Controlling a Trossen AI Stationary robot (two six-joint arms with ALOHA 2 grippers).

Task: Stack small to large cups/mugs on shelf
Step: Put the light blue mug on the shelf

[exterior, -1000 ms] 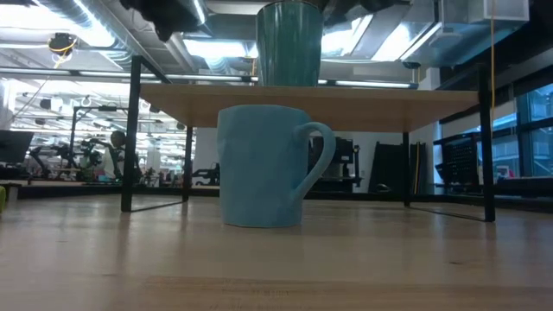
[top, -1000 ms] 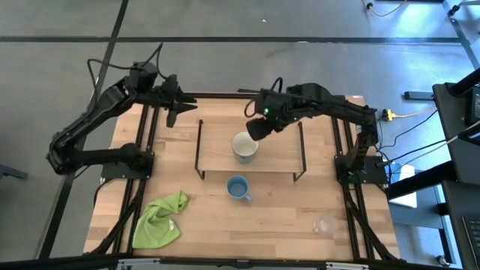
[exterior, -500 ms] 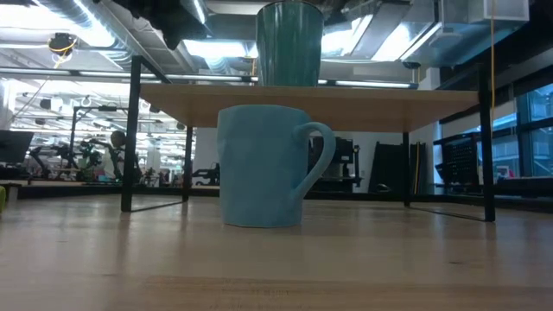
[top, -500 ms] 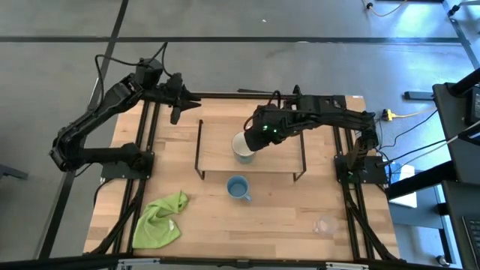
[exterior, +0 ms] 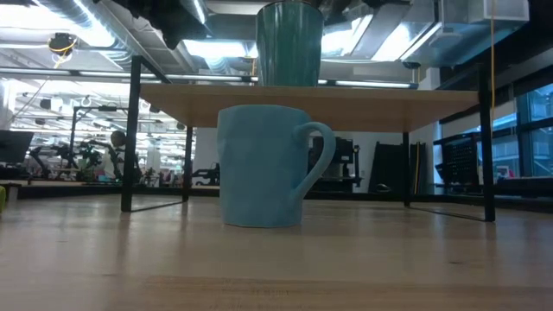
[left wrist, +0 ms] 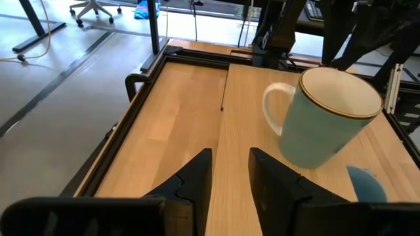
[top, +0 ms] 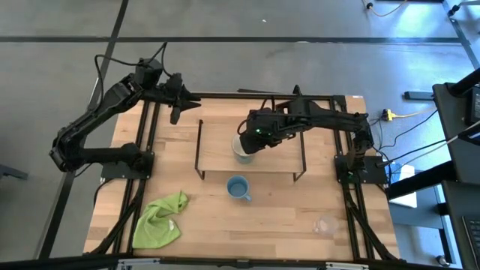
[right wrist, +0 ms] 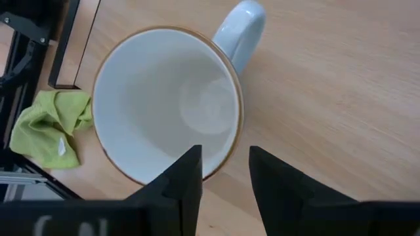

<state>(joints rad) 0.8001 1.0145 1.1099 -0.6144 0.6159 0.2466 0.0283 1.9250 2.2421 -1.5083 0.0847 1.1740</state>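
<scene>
The cream-white mug (top: 240,151) stands upright on the shelf (top: 281,154), its base on the board and its handle (right wrist: 241,29) toward the far side. My right gripper (right wrist: 223,156) hovers open just above it, pointing down. One finger is over the mug's hollow and one is outside the rim (right wrist: 231,147). The light-blue mug (top: 238,187) stands on the table in front of the shelf. The small clear glass cup (top: 325,225) sits near the table's front right. My left gripper (left wrist: 230,160) waits open at the table's far left (top: 175,111).
A green cloth (top: 160,220) lies crumpled at the table's near left. The shelf's black wire legs (exterior: 131,130) stand on the tabletop. The arms' black frames run along the table's left and right edges. Bare wood lies between the blue mug and the glass cup.
My right gripper has moved toward the table's near edge and a little down, and it has rolled. It now stands over the cream-white mug's rim instead of behind the mug. The mugs have stayed where they were.
</scene>
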